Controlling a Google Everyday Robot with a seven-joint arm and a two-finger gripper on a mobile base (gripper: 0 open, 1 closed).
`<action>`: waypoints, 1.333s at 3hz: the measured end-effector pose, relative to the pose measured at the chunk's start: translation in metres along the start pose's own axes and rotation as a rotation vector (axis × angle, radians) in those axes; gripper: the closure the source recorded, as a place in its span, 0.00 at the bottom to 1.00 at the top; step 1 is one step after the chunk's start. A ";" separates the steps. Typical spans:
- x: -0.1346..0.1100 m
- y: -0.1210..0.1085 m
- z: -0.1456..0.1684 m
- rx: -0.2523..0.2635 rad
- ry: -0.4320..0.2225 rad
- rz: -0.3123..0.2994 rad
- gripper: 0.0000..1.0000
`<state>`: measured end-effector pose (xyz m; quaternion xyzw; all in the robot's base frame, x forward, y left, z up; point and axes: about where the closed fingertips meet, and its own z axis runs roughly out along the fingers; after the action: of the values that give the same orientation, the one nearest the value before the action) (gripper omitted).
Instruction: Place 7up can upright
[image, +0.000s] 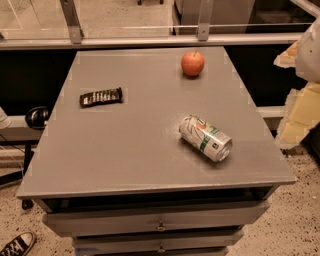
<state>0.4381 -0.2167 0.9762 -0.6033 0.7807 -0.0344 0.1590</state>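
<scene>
Camera view has the can (205, 138) lying on its side on the table (125, 150), left of and well apart from the gripper (295, 117) at the right edge. Whether the gripper is spread or closed I cannot tell. I judge the can light, thin-walled, slick and prone to rolling, so grasp across mid-body. The drawers (160, 225) below are closed, their contents hidden.

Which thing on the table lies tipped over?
The 7up can, lying on its side, unlike the apple and dark wrapper. The gripper sits right of the table.
</scene>
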 end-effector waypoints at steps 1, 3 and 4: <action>0.000 0.000 0.000 0.000 0.000 0.000 0.00; -0.029 -0.001 0.022 -0.039 -0.098 0.029 0.00; -0.059 0.003 0.043 -0.127 -0.205 0.092 0.00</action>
<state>0.4608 -0.1536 0.9473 -0.5759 0.7880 0.0843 0.2006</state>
